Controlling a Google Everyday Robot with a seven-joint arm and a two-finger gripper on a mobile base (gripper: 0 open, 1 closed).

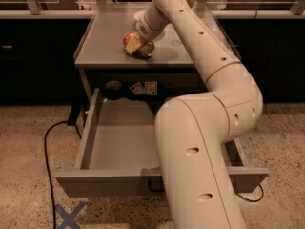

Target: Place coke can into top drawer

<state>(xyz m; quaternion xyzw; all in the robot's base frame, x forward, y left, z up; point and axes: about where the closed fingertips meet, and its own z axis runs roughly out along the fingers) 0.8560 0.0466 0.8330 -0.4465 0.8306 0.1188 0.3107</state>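
Observation:
The coke can [128,38] is red with a silver end and lies tilted on the grey cabinet top [102,37], near its front edge. My gripper [136,45] is right at the can, with a pale yellow finger [134,45] across its side, and is shut on it. The top drawer [90,135] is pulled wide open below the cabinet top, and its grey inside shows a few small things at the back. Its flat front panel [105,184] faces the camera. My arm hides the drawer's right half and the handle.
A white bowl [141,15] peeks out behind my arm at the back of the cabinet top. A dark round thing [113,88] and small cards [144,88] sit inside the drawer, at its back. A black cable [47,147] and a blue tape cross [70,215] lie on the floor at left.

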